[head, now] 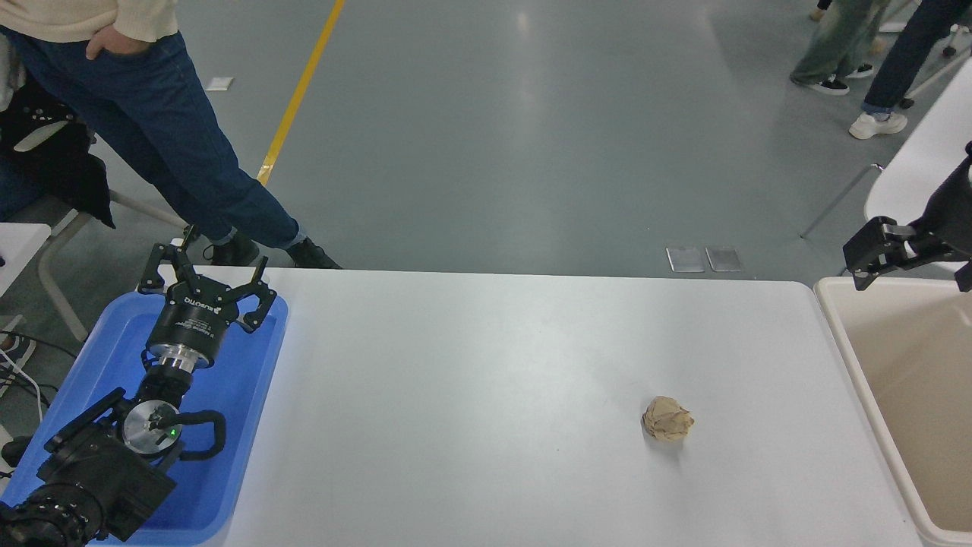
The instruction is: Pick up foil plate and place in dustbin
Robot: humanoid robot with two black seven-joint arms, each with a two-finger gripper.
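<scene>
One gripper (873, 254) above dustbin (843, 334) rim — jaws seemingly empty.

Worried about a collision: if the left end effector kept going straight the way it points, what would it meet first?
The left end effector points away over the blue tray's far rim. Beyond, the person's boots stand roughly in line, probably lower; depth is unclear.

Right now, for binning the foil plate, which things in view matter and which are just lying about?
Part of the job:
- dustbin, at the table's right end
- right gripper, above the dustbin's far rim
- foil plate: not visible anywhere

Just lying about:
- crumpled brown paper ball on the white table
- blue tray under the parked left gripper
</scene>
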